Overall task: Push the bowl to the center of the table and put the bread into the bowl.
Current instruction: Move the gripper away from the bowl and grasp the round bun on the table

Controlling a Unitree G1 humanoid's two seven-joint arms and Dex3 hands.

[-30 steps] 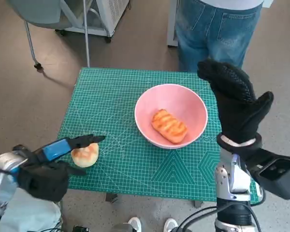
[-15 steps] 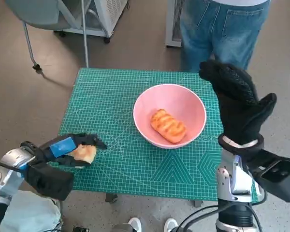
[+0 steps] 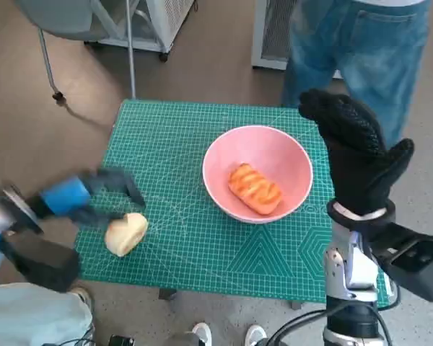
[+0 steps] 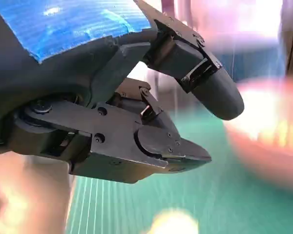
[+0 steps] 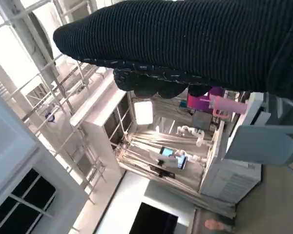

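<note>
pink bowl [image 3: 258,173], bread [image 3: 254,188] inside, no legible writing

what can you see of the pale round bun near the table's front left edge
The pale round bread bun has a light tan, smooth crust with a slightly darker golden patch on top. It lies on the green gridded cutting mat near the table's front left edge, well apart from the pink bowl. It looks whole and tipped a little to one side. The blue-taped left robot hand, motion-blurred, hovers just above and beside it; whether they touch cannot be told.
</note>
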